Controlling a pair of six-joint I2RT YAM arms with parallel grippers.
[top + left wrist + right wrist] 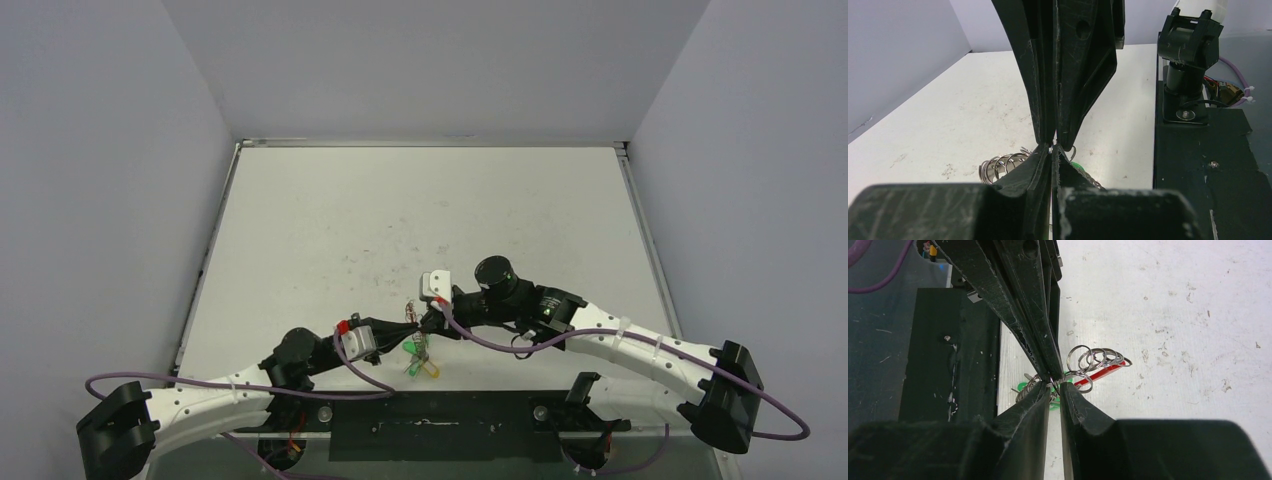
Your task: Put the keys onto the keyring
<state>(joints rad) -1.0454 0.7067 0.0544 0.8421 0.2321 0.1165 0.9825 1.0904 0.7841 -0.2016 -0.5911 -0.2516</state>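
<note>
Both arms meet tip to tip well above the table (1173,315), near its front edge. The left claw (1052,149) is pressed fully together. The wire of the keyring (1095,360) runs out on either side of its tips, so I take it to be pinched on that wire. The right claw (1053,385) is nearly together with a thin slit showing between the fingers; cannot tell whether it grips wire, a key, or nothing. The ring's coils and its red plastic piece (1100,372) fan out just beyond the tips, and the keys (421,362), green and yellow heads, bunch right beside them on the near side. Cannot tell if any key is threaded. Risks as I judge them:

1. Thin springy wire held at one point could twist or pop free if the right claw tugs sideways.
2. The right claw could catch a coil instead of a key head, since everything is crowded at one spot.
3. The four fingers almost touch, so a small misalignment could knock them together.
4. A dropped key near the table edge would be awkward to reach.
</note>
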